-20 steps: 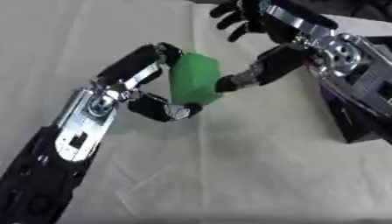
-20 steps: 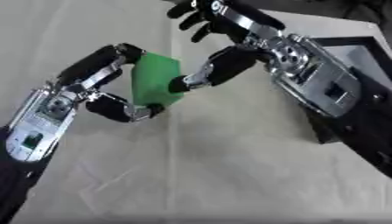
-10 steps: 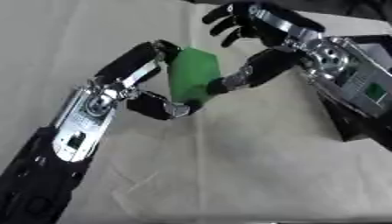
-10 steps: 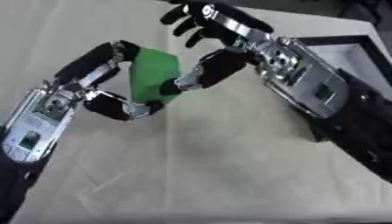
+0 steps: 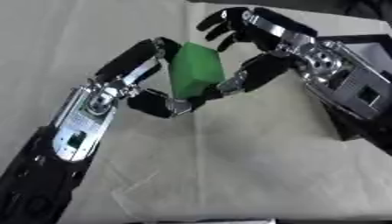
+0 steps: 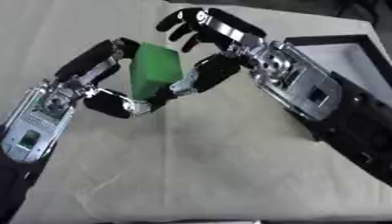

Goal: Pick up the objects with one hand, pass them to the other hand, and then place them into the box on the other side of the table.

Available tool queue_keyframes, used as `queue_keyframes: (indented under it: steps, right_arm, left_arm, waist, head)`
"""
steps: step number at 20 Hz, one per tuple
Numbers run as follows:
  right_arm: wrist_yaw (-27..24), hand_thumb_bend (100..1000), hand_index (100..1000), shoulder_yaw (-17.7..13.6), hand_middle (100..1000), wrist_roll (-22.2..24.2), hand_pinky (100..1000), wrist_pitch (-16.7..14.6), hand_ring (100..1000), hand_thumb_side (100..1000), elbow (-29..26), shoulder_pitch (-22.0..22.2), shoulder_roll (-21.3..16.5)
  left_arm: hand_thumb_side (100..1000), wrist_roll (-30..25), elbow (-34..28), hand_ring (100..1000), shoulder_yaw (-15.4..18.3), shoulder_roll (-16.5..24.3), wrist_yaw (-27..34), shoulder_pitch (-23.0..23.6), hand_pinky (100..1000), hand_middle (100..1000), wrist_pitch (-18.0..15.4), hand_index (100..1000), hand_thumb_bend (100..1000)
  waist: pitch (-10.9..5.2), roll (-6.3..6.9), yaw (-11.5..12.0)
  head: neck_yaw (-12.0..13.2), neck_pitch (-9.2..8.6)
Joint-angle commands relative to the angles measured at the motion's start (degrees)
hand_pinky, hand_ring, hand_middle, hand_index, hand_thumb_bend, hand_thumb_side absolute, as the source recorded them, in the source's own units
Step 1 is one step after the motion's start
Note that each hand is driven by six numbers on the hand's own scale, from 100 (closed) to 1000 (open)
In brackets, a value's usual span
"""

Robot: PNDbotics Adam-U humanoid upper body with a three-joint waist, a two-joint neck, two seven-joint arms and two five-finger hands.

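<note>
Above the middle of the cloth-covered table (image 5: 253, 175), a green block (image 5: 195, 72) is held up in the air between the two robot hands. It is a plain, box-like piece, standing roughly upright and leaning a little to the right at its top.

Coming in from the near left, the left hand (image 5: 145, 83) grasps the block: its fingers (image 5: 134, 54) curl over the block's far left edge, and its thumb (image 5: 165, 105) hooks under the near lower corner, so the block sits pinched between them.

From the far right, the right hand (image 6: 222, 52) reaches in. Its thumb (image 6: 203, 76) points down and left and touches the block's lower right side, right by the left hand's thumb. Its other fingers (image 6: 180, 24) are curved and spread above and beyond the block's top; they do not close on it, and I cannot tell whether any of them touches it.

On the right side of the table, partly hidden behind the right forearm, lies a black box (image 6: 337, 41) with a pale inside. The block is well to the left of it.
</note>
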Motion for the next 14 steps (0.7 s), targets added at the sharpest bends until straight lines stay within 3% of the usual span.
queue_keyframes:
  steps: [1, 14]
  right_arm:
    - [0.42, 816, 778, -0.21, 785, 0.10, 709, 0.03, 803, 218, -0.55, -0.50, -0.55]
    - [-1.50, 697, 655, 0.43, 606, 1.17, 680, -0.32, 720, 100, -0.55, -0.05, 0.12]
  left_arm:
    - [415, -0.12, -1.19, 535, 0.15, -0.59, 0.40, -1.39, 712, 506, 0.26, 423, 100]
    - [417, -0.49, -1.33, 534, -0.39, -1.08, 0.59, -1.31, 713, 506, -0.21, 423, 100]
  waist:
    - [0.13, -0.56, 0.04]
    - [0.53, -0.66, 0.15]
  head:
    - [-0.38, -0.17]
    - [-0.95, -0.02]
